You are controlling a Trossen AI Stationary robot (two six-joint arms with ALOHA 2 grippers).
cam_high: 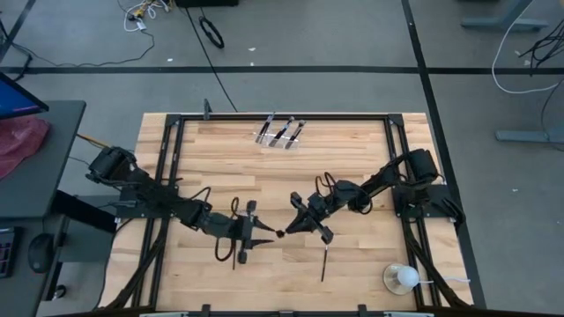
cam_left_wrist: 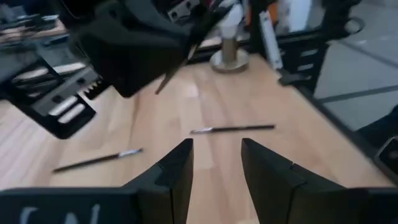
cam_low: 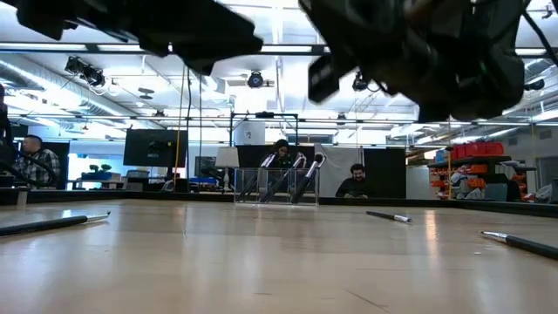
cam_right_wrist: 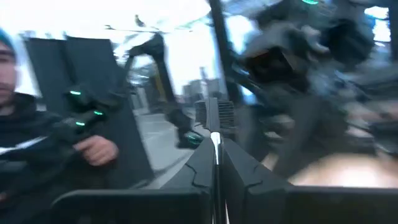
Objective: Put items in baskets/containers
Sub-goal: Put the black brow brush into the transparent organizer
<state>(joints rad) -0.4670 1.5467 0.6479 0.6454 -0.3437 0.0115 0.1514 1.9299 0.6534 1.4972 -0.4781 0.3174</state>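
My right gripper (cam_high: 291, 227) hangs over the table's middle, shut on a thin black makeup brush (cam_left_wrist: 178, 64). My left gripper (cam_high: 266, 232) faces it from the left, open and holding nothing (cam_left_wrist: 216, 163). Loose brushes lie flat on the wood: one (cam_high: 324, 262) near the right gripper, one (cam_high: 238, 255) under the left gripper. The left wrist view shows two brushes (cam_left_wrist: 233, 129) (cam_left_wrist: 96, 160) below the grippers. The clear holder (cam_high: 280, 134) stands near the far edge with a few brushes leaning in it. My right gripper pinches the brush between its two shut fingers (cam_right_wrist: 202, 163). The silver ferrule (cam_right_wrist: 215, 144) shows in the slit between them. The brush is lifted clear of the table and its black handle runs back between the fingers.
A white round object on a silver metal base (cam_high: 401, 278) stands at the table's near right corner. A black frame (cam_high: 167, 158) runs along the table's edges. Beyond the table a person (cam_right_wrist: 25, 118) sits, with monitors and benches behind.
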